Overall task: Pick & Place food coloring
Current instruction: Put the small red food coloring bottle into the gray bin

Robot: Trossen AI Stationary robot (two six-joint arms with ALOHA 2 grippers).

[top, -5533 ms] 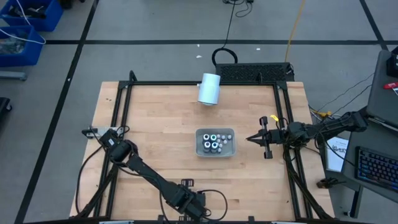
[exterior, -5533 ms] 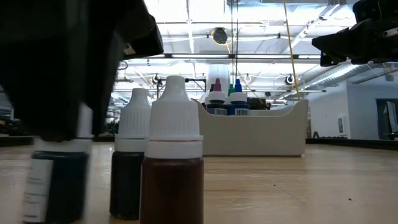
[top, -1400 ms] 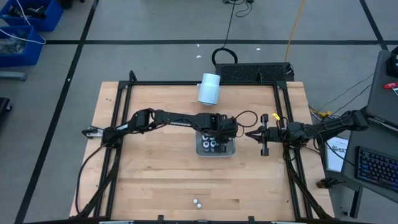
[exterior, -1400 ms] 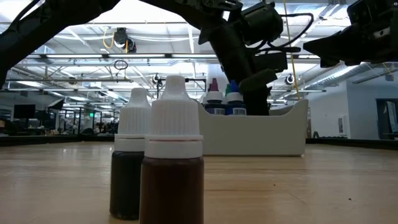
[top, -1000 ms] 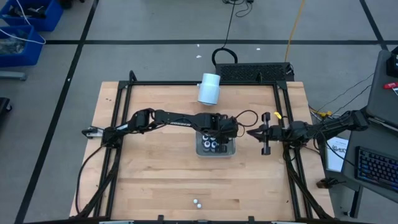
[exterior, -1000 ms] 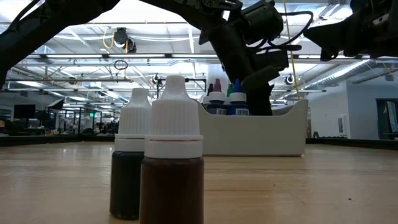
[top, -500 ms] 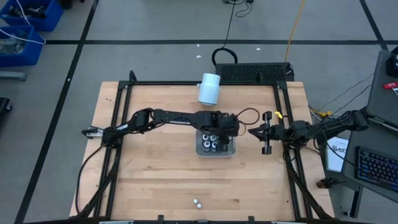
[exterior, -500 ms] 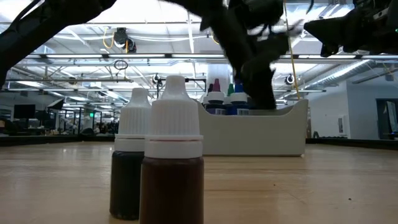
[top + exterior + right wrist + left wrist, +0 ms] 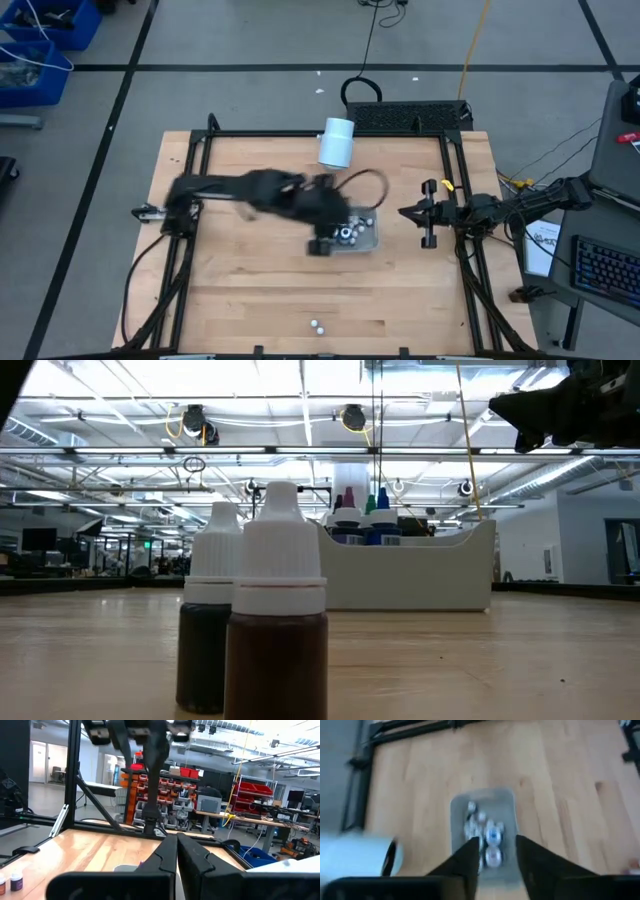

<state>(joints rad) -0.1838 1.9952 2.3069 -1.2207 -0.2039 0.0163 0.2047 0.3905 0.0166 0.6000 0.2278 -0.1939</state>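
The grey tray (image 9: pixel 372 241) stands mid-table with several food coloring bottles (image 9: pixel 350 230) upright in it; coloured tips (image 9: pixel 365 510) stick up over its wall (image 9: pixel 420 575). Two more bottles (image 9: pixel 316 326) stand on the wood near the table's near edge, large in the low view (image 9: pixel 276 620). My left gripper (image 9: pixel 320 245) hangs high, blurred, just off the tray's near left corner. In its wrist view a white-topped bottle (image 9: pixel 492 856) shows right in front of it; whether it is held or stands in the tray I cannot tell. My right gripper (image 9: pixel 403 213) waits shut, right of the tray.
A large white cylinder (image 9: pixel 337 142) lies on its side at the table's far edge. A black frame (image 9: pixel 190 200) runs along the left, far and right sides. Bare wood lies between the tray and the two bottles at the near edge.
My left gripper has risen fast out of the tray and swung toward the table's near left, leaving the low view. The tray and the bottle tips that show in it stand as before.
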